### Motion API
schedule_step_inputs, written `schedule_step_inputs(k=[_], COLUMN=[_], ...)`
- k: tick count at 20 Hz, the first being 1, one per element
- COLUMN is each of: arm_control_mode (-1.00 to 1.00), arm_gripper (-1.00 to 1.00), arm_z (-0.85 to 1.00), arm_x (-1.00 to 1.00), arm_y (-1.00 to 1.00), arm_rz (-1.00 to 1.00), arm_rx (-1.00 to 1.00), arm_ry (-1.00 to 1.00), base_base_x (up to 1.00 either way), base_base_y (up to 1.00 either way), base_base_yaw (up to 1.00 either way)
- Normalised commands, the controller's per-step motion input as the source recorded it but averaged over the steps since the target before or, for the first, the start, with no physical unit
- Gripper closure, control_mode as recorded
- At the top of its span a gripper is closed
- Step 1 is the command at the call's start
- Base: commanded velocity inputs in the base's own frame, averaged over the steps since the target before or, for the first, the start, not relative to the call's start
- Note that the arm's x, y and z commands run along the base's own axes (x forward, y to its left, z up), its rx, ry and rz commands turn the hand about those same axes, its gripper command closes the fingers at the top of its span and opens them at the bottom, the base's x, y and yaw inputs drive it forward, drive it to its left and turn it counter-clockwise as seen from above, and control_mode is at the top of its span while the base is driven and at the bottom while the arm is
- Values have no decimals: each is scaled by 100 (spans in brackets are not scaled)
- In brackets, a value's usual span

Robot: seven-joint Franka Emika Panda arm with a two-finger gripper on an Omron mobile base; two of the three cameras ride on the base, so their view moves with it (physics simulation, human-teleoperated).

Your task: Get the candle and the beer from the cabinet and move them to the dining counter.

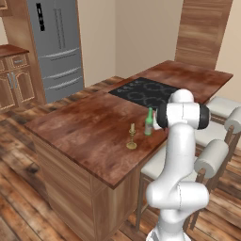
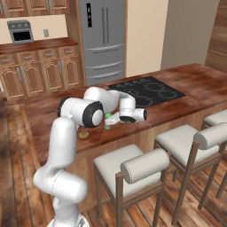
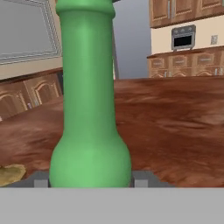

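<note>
Left base view: the beer [image 1: 149,122] stands upright on the desk [image 1: 84,127], close to its near long edge where the stools are, just short of the black cooktop [image 1: 146,92]; the candle [image 1: 132,136] stands just beside it, further from the cooktop and apart from it; the arm's wrist covers the bottle's right flank, so the tool cannot be made out here.

Right base view: the tool [image 2: 109,119] reaches in level from the stool side of the desk, and a sliver of green bottle shows at its tip; the candle's brass base [image 2: 83,134] peeks out below the elbow, nearer the desk's left end; whether the fingers press the glass cannot be told from here.

Hand view: the bottle fills the middle, its bulging shoulder sitting between the two grey fingertips [image 3: 40,179], each close against the glass; the tool stands about half open around the beer; I cannot tell whether it is gripping or has let go.

Handling, as a judgement: glass is stiff, smooth and slippery, breakable if tipped, and top-light with its narrow neck; the widest part of the body is the safest hold; the candle is light, and its thin cream taper would snap, so the brass stem is the place.

Looks: plain glossy green, greyish-labelled on the lower body, with a lipped mouth.
</note>
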Motion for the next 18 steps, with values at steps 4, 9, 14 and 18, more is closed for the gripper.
schedule_step_inputs(k=[4,9,14,18], arm_control_mode=[-100,-100,-100,-100], arm_gripper=[-100,-100,-100,-100], arm_z=[-4,0,0,0], arm_x=[0,-1,-12,-11], arm_y=[12,0,0,0], arm_rz=[4,3,2,1], arm_rx=[0,0,0,0], arm_ry=[0,-1,-1,0], base_base_x=[0,0,0,0], base_base_y=[0,0,0,0], base_base_yaw=[0,0,0,0])
